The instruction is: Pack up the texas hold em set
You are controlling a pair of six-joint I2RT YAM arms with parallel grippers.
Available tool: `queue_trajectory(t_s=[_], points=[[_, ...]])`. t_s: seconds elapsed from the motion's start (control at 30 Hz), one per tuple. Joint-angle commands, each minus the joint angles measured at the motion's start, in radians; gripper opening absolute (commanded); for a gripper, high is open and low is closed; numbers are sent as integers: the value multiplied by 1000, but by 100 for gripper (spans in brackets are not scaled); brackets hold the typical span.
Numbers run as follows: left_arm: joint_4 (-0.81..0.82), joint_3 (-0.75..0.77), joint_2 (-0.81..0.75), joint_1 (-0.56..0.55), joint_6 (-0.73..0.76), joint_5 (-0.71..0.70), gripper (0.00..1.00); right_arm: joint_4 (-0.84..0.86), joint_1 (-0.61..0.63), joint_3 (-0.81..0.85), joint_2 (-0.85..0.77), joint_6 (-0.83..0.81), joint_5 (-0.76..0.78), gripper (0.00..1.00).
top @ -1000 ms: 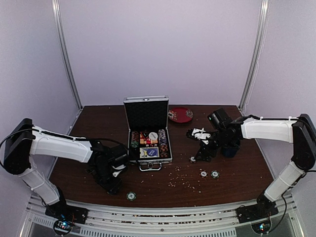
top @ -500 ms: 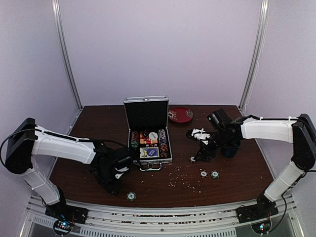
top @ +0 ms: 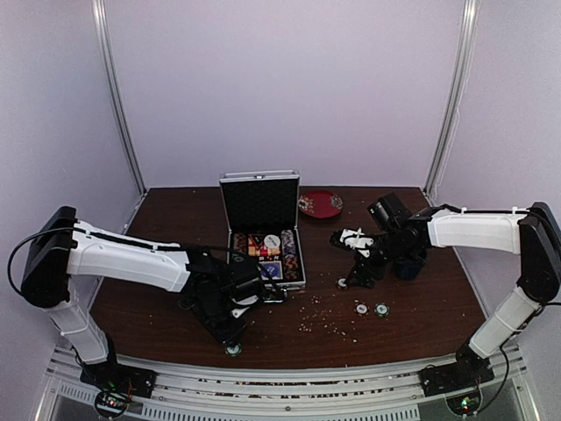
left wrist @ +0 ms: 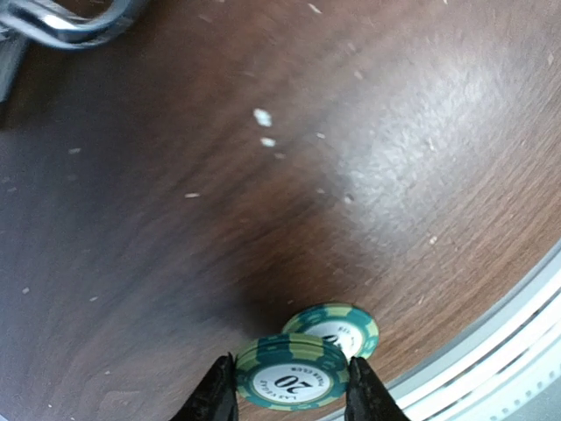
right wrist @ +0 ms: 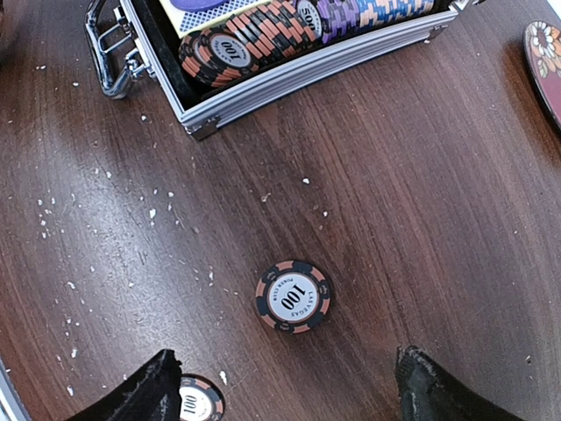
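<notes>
Pinching a small stack of green chips [left wrist: 289, 375] in front of the case [top: 259, 206]
Our left gripper [left wrist: 291, 395] clamps it by the tips only, so we may drop it; our right gripper [right wrist: 287, 368] gapes, empty.

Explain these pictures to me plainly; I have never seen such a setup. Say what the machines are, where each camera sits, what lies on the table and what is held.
These are two robot arms, the left arm and the right arm, bolted at the near edge of a dark wooden table. One picture looks down from above and behind them; the other two come from a camera on each wrist. On the table stand an open silver aluminium case holding chips and cards, a red round plate beside its lid, and loose chips. The left gripper is closed on a small stack of green poker chips marked 20; another green chip lies beside it. The right gripper is open and empty above an orange-and-black chip marked 100.
</notes>
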Motion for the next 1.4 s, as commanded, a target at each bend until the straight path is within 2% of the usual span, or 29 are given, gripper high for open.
queue_trajectory(t_s=[0.0,0.7,1.07,1.17,1.37], points=[[2,36,44,-24,29,12,35,-10,6,14,6,-11,1,85],[9,43,82,-43,40,29,39,-16,7,15,13,-17,1,85],[8,48,87,-50,37,19,52,-20,8,16,16,-18,-2,84],[7,47,84,-53,37,20,59,-21,8,17,18,-18,-2,85],[-17,45,99,-54,28,-12,58,-24,9,19,23,-19,-2,85]])
